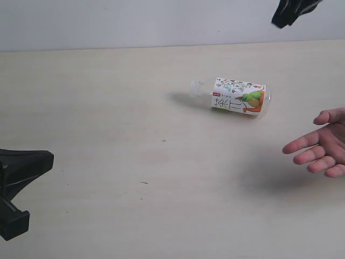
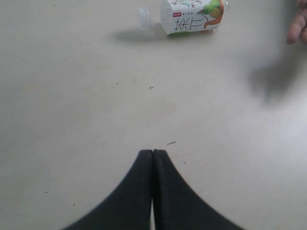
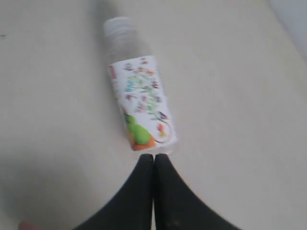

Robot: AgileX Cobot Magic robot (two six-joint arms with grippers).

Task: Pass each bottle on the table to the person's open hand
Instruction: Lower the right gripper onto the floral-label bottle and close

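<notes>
One clear bottle with a patterned white-orange label lies on its side on the table, cap end pointing left; it shows too in the left wrist view and the right wrist view. The person's open hand hovers at the right edge, fingers spread; its fingertips show in the left wrist view. My left gripper is shut and empty, low at the left, far from the bottle. My right gripper is shut and empty, above the bottle's base end, high at the top right.
A pale wall borders the table's far edge. A few tiny dark specks dot the beige surface. The hand's shadow falls on the table left of it.
</notes>
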